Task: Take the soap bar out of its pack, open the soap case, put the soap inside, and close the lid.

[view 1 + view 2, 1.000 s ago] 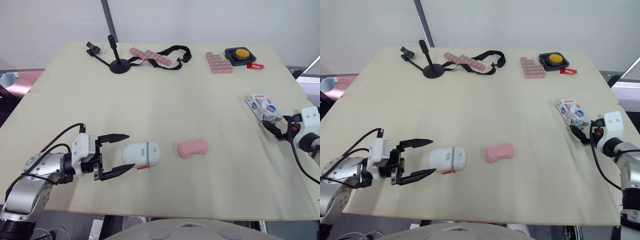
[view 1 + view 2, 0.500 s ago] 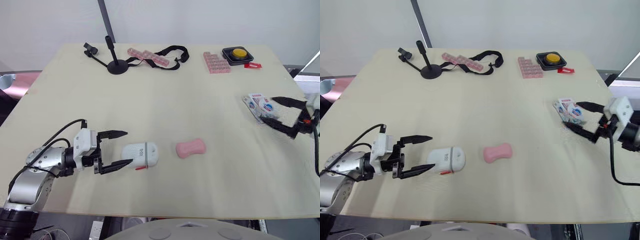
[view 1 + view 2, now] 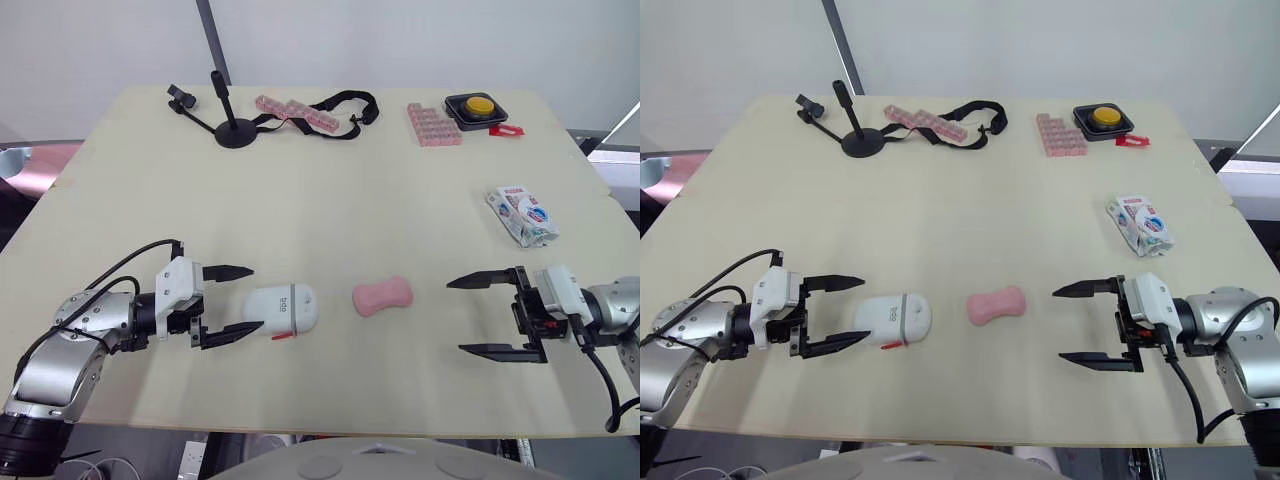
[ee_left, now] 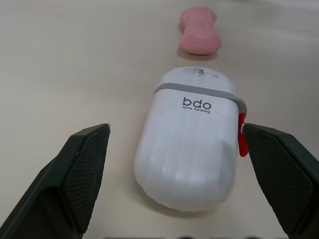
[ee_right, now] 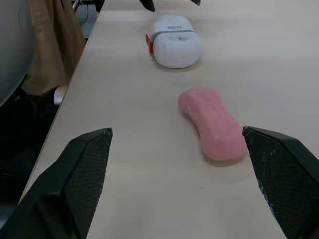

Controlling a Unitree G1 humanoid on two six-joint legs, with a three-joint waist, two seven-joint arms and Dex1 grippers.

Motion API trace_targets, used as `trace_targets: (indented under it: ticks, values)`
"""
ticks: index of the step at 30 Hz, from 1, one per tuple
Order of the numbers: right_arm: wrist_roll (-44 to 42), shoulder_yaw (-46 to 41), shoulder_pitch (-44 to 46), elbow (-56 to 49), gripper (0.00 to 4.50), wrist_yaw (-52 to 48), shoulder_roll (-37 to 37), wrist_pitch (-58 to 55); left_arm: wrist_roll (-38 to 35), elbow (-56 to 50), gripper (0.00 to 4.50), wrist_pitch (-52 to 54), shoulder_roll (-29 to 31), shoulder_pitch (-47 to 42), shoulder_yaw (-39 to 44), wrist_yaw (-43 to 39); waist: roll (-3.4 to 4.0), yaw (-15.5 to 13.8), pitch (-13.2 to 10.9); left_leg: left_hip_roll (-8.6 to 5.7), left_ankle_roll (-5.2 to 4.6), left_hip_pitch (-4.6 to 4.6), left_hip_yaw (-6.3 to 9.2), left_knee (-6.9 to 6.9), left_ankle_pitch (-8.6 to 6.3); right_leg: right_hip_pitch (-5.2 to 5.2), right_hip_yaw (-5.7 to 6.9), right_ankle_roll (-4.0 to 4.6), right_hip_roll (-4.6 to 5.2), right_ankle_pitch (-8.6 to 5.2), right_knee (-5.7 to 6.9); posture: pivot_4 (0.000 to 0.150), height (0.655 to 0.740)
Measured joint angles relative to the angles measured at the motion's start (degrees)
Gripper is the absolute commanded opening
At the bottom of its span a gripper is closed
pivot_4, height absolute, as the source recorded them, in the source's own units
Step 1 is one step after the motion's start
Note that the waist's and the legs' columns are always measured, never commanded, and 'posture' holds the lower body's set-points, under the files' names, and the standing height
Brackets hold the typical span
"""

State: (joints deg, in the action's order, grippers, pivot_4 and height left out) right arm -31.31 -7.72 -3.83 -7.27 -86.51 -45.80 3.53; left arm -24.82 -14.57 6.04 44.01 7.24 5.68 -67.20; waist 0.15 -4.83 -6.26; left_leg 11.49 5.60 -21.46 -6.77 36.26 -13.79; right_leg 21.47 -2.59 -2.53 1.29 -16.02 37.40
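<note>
Your left pincer (image 3: pixel 866 309) is held wide open just above the bench (image 3: pixel 330 190) and grips nothing, its two black fingers (image 4: pixel 82 169) flanking the near end of the white soap case (image 3: pixel 281 309) with a gap showing on either side. The case lies flat with its lid shut, and a small red latch (image 4: pixel 241 141) sits close to one finger. Just beyond it rests the pink soap bar (image 3: pixel 383 297), bare on the wood and already out of its pack (image 3: pixel 523 214), which lies crumpled near the bench's right edge, well apart from the soap. Your right pincer (image 3: pixel 455 316) is spread just as wide and just as empty, low over the bench and pointed at the soap from the right. Along the far edge sit a black stand (image 3: pixel 236 130), a black strap (image 3: pixel 345 100), pink pill boxes (image 3: pixel 433 124) and a yellow button (image 3: pixel 481 106).
</note>
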Motion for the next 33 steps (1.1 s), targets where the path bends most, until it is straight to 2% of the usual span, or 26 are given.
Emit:
trace_targets:
  ticks: [14, 21, 33]
  values:
    - [1.73, 2.83, 1.76, 1.96, 4.46, 0.24, 0.47, 1.86, 3.20, -2.23, 4.50, 1.99, 1.12, -2.24, -3.87, 1.07, 0.00, 0.30, 0.00, -0.01, 0.00, 0.02, 0.01, 0.00, 0.01, -0.03, 0.00, 0.00, 0.01, 0.00, 0.00, 0.150, 0.7400]
    - [2.15, 2.97, 2.01, 1.94, 4.46, 1.00, 0.47, 1.79, 6.99, 2.91, 4.50, 0.50, 1.52, -5.31, -6.67, -0.18, 0.00, 0.36, 0.00, -0.01, 0.00, 0.02, 0.01, 0.00, 0.01, -0.02, 0.00, 0.00, -0.01, 0.00, 0.01, 0.150, 0.7400]
    - [2.74, 3.12, 1.98, 1.81, 4.46, 1.77, 0.47, 1.26, 8.83, 6.87, 4.50, -4.19, 1.67, -5.43, -9.24, -3.86, 0.00, 0.25, 0.00, -0.02, 0.00, 0.02, 0.01, 0.00, 0.01, -0.04, 0.00, 0.00, 0.01, 0.00, 0.02, 0.150, 0.7400]
